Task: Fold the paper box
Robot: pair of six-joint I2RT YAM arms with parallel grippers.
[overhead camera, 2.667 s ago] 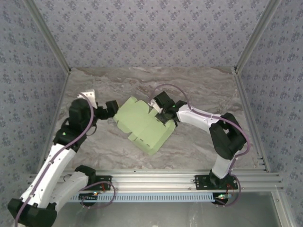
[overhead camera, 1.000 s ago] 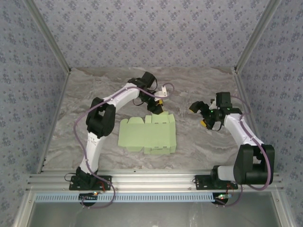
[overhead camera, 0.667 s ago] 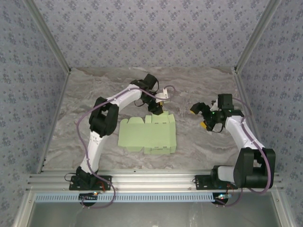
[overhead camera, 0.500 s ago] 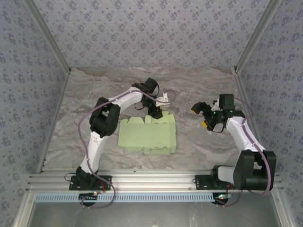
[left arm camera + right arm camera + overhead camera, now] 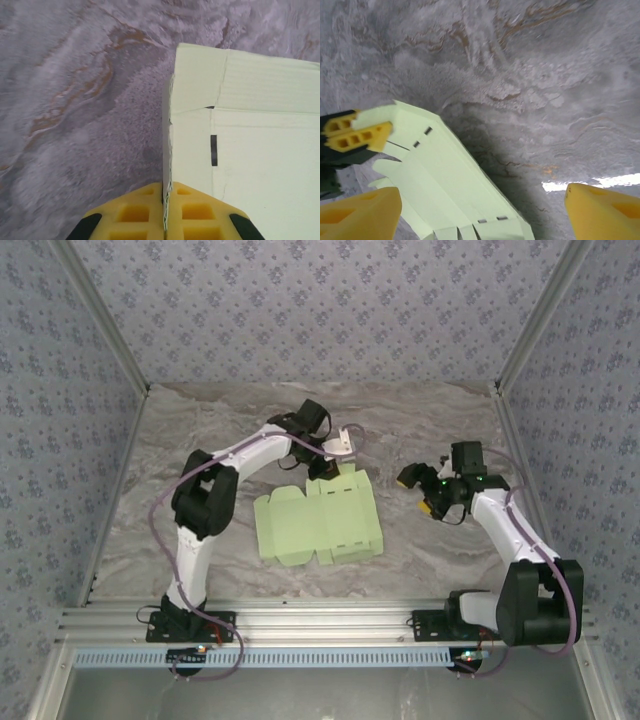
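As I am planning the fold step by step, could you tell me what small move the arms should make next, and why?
Probably bring the right gripper leftward to the right edge of the paper box. The left gripper is shut on the box's far edge, the card lies mostly flat, and the right gripper hangs open, apart from it, so a second grip seems needed.
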